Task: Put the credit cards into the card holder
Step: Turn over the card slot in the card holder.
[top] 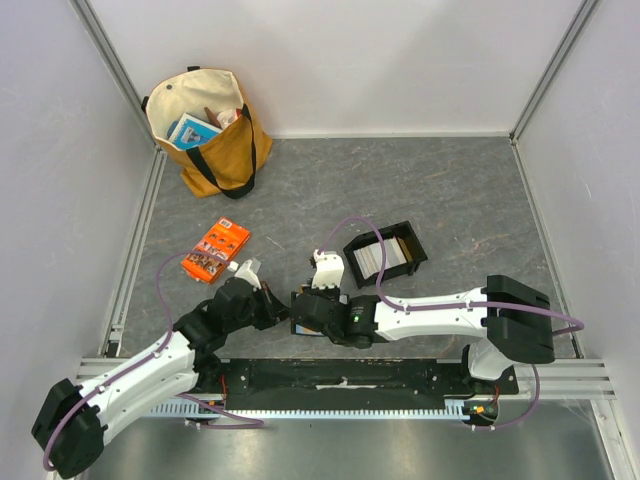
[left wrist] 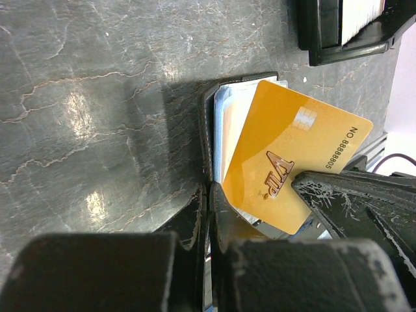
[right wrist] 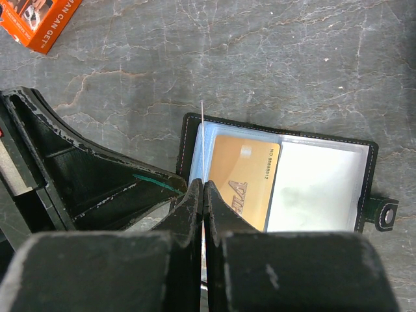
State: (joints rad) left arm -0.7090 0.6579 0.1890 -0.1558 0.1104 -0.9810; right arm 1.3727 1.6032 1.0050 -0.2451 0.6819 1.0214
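On the grey marbled table (top: 450, 200), both arms are folded inward over a black leather card holder (left wrist: 206, 136) — left gripper (left wrist: 208, 208) and right gripper (right wrist: 203, 195) closed, hold unclear; the gold plastic card (left wrist: 292, 156) is shown clearly by wrist views alone.

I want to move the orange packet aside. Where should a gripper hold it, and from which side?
I would come from straight above, jaws closing across the two long sides of the orange packet near its middle. It lies flat on the table, so its broad faces cannot be pinched; turn the wrist to match its slant.
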